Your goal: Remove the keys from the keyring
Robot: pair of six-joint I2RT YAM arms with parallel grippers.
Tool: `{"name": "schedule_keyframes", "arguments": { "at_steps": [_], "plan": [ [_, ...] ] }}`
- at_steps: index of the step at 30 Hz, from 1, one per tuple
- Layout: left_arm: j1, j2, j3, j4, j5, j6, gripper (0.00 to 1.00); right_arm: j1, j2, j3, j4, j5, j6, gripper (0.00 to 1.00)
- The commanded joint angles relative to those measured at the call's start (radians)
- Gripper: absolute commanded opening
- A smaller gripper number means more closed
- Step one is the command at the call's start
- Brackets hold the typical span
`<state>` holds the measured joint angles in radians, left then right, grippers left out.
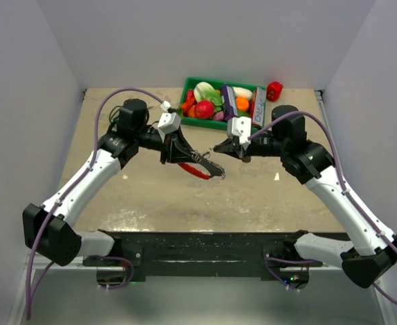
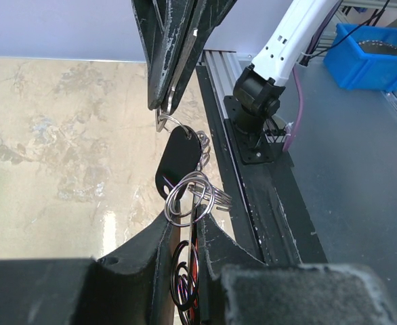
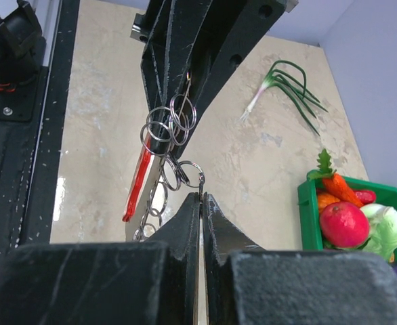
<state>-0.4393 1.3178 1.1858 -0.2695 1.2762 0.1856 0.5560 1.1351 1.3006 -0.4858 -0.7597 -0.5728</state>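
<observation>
Top external view: two arms meet over the middle of the bench (image 1: 151, 193). From the left, the left gripper (image 1: 194, 157) is clamped narrow on the keyring (image 1: 209, 162), which hangs in the air between the two arms, off the bench. One red tag (image 1: 197, 170) dangles just below it. The left wrist view shows one black-headed key (image 2: 178, 159) among the rings; how many other keys are there cannot be counted. The right wrist view shows about five linked rings. To the right, the right gripper (image 1: 220, 149) is pinched tight on a small ring at the bunch's other end. At the back sit one green bin (image 1: 209, 124) of vegetables and one red pepper (image 1: 274, 90).
</observation>
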Motion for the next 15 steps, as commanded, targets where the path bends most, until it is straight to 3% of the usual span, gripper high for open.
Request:
{"name": "schedule_keyframes", "arguments": {
  "at_steps": [1,7,15],
  "plan": [
    [0.002,-0.031,0.032,-0.03,0.031,0.028,0.01,-0.008,-0.032,0.008,0.023,-0.018,-0.035,0.0],
    [0.002,-0.031,0.025,-0.023,0.022,0.028,0.09,-0.011,-0.017,0.023,0.069,-0.041,0.019,0.0],
    [0.002,-0.028,0.017,-0.014,0.017,0.025,0.43,-0.011,0.012,0.042,0.11,-0.093,0.085,0.0]
  ]
}}
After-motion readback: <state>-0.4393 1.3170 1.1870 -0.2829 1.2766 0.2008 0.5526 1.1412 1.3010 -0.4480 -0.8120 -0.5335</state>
